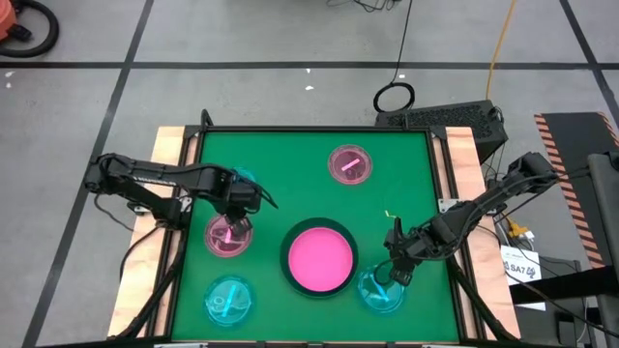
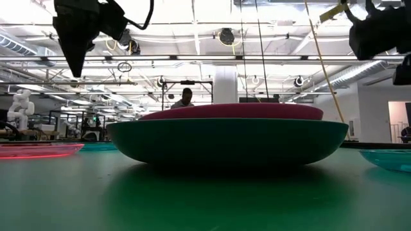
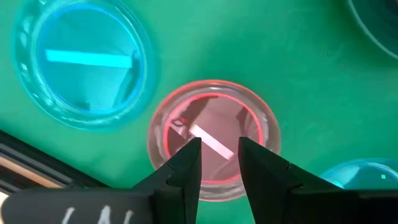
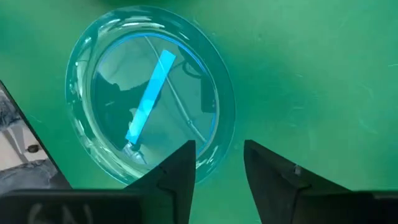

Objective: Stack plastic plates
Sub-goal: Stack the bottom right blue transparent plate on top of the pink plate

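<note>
green table mat; stacked at lower centre: dark green plate under hot pink plate. small pink plate left, left gripper above, fingers apart. cyan plate lower right, right gripper above, fingers apart.

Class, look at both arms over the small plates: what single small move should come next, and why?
Probably the left gripper should lower straight down and close on the near rim of the small pink plate. Its fingers are open and hang above that rim, not yet touching. The right gripper hangs likewise, open, at the cyan plate.
</note>
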### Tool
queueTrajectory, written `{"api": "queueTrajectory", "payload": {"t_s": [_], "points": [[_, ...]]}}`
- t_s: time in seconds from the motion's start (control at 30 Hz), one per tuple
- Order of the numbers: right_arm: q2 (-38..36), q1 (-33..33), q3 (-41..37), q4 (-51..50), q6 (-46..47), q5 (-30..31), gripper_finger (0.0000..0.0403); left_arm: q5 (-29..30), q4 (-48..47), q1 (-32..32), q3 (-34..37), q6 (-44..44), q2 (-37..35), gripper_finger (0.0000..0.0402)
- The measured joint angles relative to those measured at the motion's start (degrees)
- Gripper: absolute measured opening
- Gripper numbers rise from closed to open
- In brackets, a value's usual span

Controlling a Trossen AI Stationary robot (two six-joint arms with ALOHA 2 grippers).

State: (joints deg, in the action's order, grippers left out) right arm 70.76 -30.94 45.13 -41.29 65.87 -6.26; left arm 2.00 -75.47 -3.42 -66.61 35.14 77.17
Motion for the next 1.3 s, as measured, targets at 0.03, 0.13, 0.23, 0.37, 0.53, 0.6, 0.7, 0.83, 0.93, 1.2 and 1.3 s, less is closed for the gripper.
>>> {"api": "queueTrajectory", "payload": {"t_s": [0.03,0.13,0.23,0.37,0.53,0.6,0.7,0.83,0.93,1.2,1.3], "points": [[-0.02,0.00,-0.38,0.63,-0.04,-0.02,0.0132,0.30,-0.10,0.47,0.00,-0.82,-0.30,0.0113],[-0.02,0.00,-1.39,3.03,-1.10,-0.02,0.0131,0.48,-0.53,2.46,0.00,-2.91,-1.03,0.0113],[-0.06,0.00,-3.49,6.34,-1.80,0.03,0.0131,0.57,0.60,4.13,0.00,-3.51,-1.72,0.0113],[-0.04,0.00,-6.81,11.09,-0.51,-0.05,0.0131,-0.46,6.40,4.41,0.00,-4.35,-2.90,0.0113],[-0.02,0.00,-8.01,13.05,-0.31,-1.34,0.0130,-0.99,10.80,2.80,0.00,-4.36,-3.36,0.0113],[-0.02,0.02,-8.01,13.22,-0.40,-1.22,0.0130,-1.04,10.33,2.13,0.00,-3.51,-3.35,0.0113],[-0.02,-0.03,-8.01,13.26,-0.63,-1.27,0.0130,-0.39,9.17,1.70,0.06,-1.34,-3.35,0.0113],[-0.02,-0.31,-8.01,13.28,-0.51,-1.29,0.0130,-0.45,9.19,1.83,2.95,0.78,-4.51,0.0113],[-0.04,-0.31,-8.01,13.35,0.43,-1.23,0.0130,-1.48,9.69,1.61,6.56,3.43,-6.31,0.0113],[-0.04,-0.37,-8.01,14.53,1.07,-1.27,0.0130,-3.00,12.84,-1.44,9.75,7.51,-9.99,0.0113],[-0.04,-0.36,-8.01,14.50,2.01,-1.25,0.0130,-2.27,12.80,-2.19,9.75,8.47,-10.12,0.0113]]}}
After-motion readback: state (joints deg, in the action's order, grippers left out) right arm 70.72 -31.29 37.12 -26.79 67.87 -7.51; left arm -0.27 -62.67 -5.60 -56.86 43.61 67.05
